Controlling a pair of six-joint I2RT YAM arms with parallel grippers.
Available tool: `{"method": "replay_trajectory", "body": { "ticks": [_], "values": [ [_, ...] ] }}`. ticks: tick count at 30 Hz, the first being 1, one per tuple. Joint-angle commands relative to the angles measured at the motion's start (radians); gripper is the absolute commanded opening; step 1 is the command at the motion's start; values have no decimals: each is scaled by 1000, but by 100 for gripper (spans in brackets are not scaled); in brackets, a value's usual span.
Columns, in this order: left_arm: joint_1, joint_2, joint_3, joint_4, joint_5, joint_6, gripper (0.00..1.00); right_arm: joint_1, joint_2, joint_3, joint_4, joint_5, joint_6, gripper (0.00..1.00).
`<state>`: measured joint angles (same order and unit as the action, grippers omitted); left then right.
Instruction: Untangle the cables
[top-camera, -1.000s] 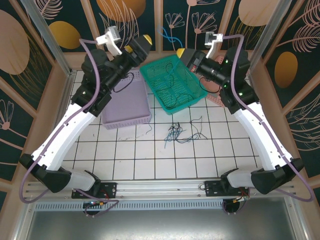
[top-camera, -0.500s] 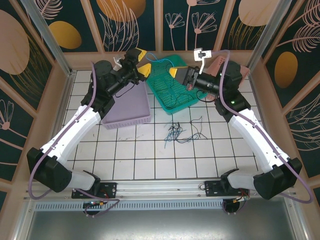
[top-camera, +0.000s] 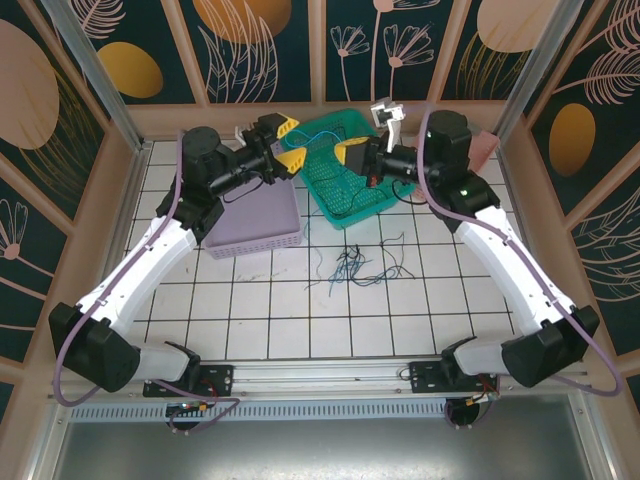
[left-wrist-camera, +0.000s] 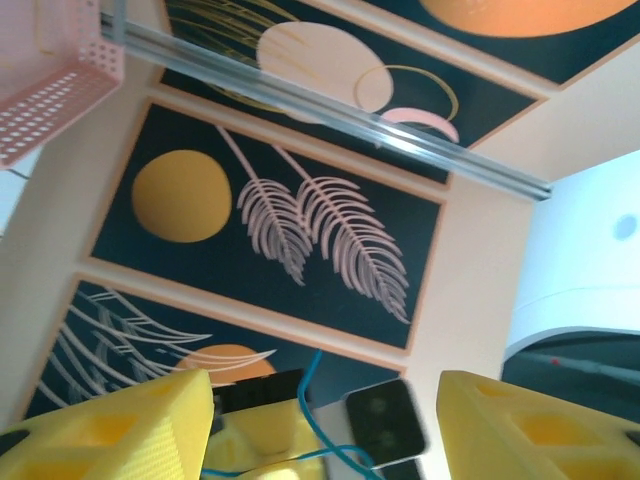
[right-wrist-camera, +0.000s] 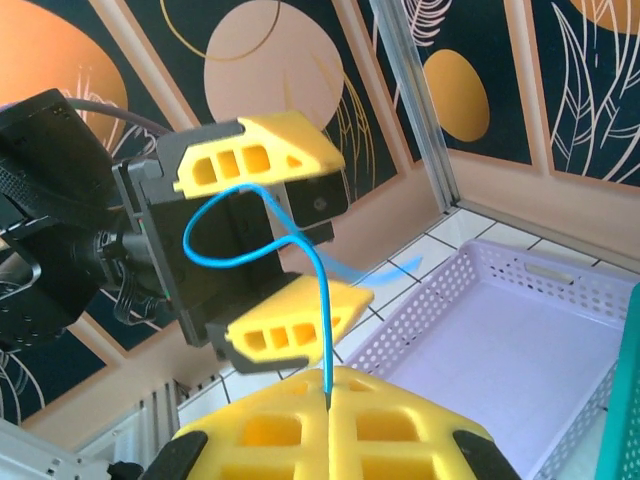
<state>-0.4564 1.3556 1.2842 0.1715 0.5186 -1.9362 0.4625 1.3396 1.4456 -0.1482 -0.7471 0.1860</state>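
Note:
The blue cable (right-wrist-camera: 318, 265) rises from my right gripper (right-wrist-camera: 330, 395), which is shut on its end, and loops between the yellow fingers of my left gripper (right-wrist-camera: 285, 235). Those fingers stand apart, open around the loop without pinching it. In the left wrist view the same blue cable (left-wrist-camera: 307, 395) curves between the spread left gripper (left-wrist-camera: 320, 430) in front of the right one's yellow pads (left-wrist-camera: 255, 440). From above, the left gripper (top-camera: 297, 143) and right gripper (top-camera: 350, 152) face each other over the green basket (top-camera: 385, 195). A dark tangle of cables (top-camera: 355, 265) lies on the tiled table.
A lavender basket (top-camera: 255, 220) sits left of the green one, under the left arm. A pink basket (top-camera: 487, 150) shows behind the right arm. The tangle lies on white tiles (top-camera: 270, 300) with open floor around it. Patterned walls close the back and sides.
Both arms swung inward and lower, bringing the grippers face to face over the green basket. The left jaws narrowed slightly. The blue cable now hangs between the left fingers.

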Motion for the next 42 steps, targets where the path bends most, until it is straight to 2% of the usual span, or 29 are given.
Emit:
{"method": "replay_trajectory", "body": {
  "ticks": [1, 5, 12, 19, 30, 37, 42],
  "values": [
    [-1, 0, -10, -75, 77, 104, 60, 27, 42, 99, -176, -15, -181, 0],
    [-1, 18, -3, -93, 88, 169, 60, 52, 70, 132, -283, 35, -281, 0],
    [15, 40, 21, -265, 111, 331, 56, 77, 71, 130, -373, 118, -378, 0],
    [17, 32, -12, -252, 118, 336, 42, 79, 62, 99, -384, 146, -401, 0],
    [16, 27, -35, -239, 140, 347, 41, 102, 83, 87, -363, 132, -391, 0],
    [18, 30, -11, -277, 107, 376, 18, 113, 72, 67, -353, 144, -381, 0],
    [22, 28, 3, -284, 64, 378, 9, 114, 44, 44, -354, 155, -369, 0]
  ]
}}
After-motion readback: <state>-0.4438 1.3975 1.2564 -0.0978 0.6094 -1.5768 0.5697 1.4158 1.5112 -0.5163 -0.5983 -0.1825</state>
